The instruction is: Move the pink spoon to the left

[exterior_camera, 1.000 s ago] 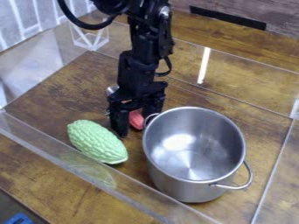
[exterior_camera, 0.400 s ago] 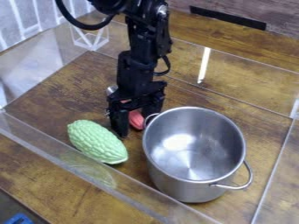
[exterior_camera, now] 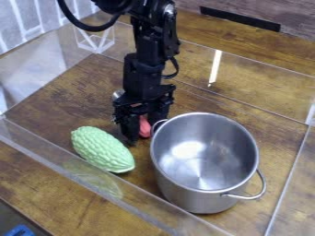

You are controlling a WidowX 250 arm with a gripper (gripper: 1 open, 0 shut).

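The pink spoon (exterior_camera: 146,127) lies on the wooden table just left of the steel pot (exterior_camera: 197,197). Only a small pinkish-red piece of it shows between the black fingers; its silver bowl is mostly hidden. My gripper (exterior_camera: 136,127) points straight down at the table, with its fingers drawn in against the pink handle. The arm rises behind it toward the top of the view.
A bumpy green vegetable (exterior_camera: 101,149) lies to the front left of the gripper, close to the clear wall (exterior_camera: 50,138) along the table's near-left edge. The pot stands right beside the gripper. A white wire stand (exterior_camera: 94,38) is at the back left.
The fingers, spread wide in the earlier frames, have closed in on the pink handle. The arm itself has stayed in place, and the pot and the vegetable have not moved.
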